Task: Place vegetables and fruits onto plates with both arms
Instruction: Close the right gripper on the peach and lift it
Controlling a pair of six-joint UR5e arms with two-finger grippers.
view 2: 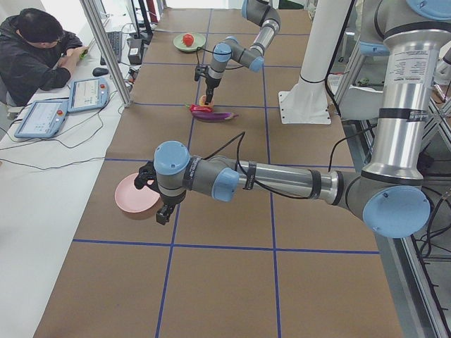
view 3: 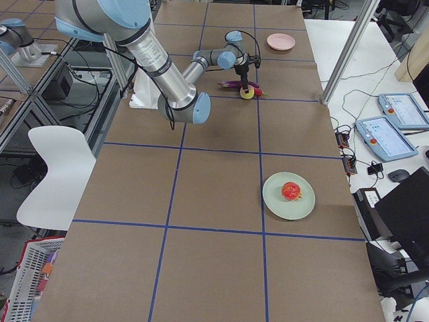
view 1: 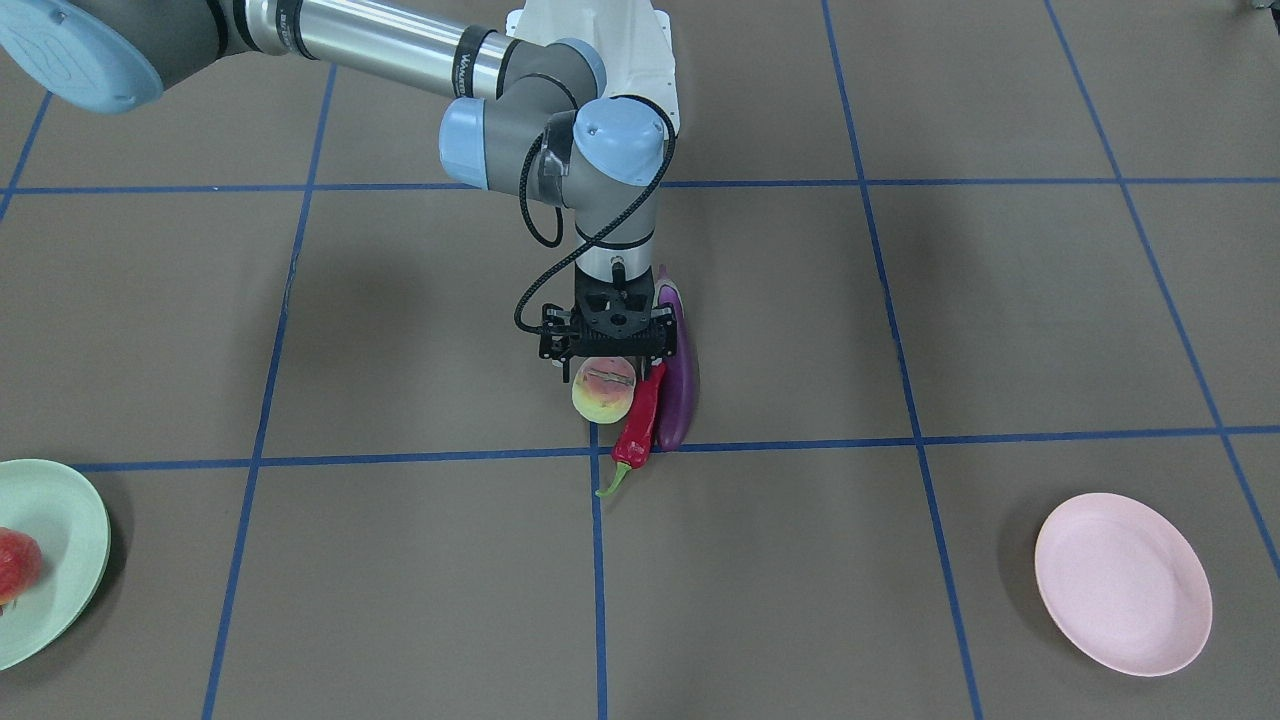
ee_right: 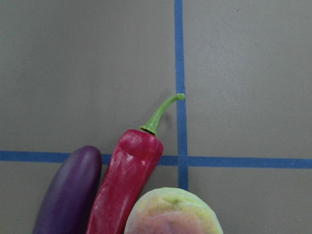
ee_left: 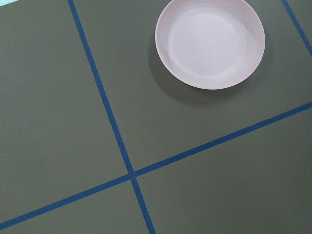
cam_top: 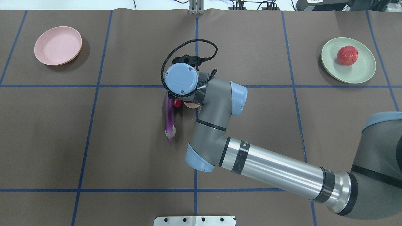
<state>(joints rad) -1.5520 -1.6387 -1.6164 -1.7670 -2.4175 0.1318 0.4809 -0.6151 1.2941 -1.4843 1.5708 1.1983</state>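
The right end effector (view 1: 605, 350) hangs directly over the pale yellow-green and pink grooved peach (view 1: 603, 392) in the middle of the brown bench (view 1: 400, 580). Its jaws are spread, not closed on the fruit. The peach touches the short red chili pepper (view 1: 641, 415), which lies against the long glossy purple eggplant (view 1: 677, 385).

Likely trouble: a finger snags the chili and drags it, or the round peach slips out. The round red fruit (cam_top: 347, 55) sits on the pale mint-green plate (cam_top: 361, 73), so a landing peach could knock it. The left end effector (view 2: 163, 213), its state unreadable, hovers near the pale pink plate (ee_left: 210, 44).
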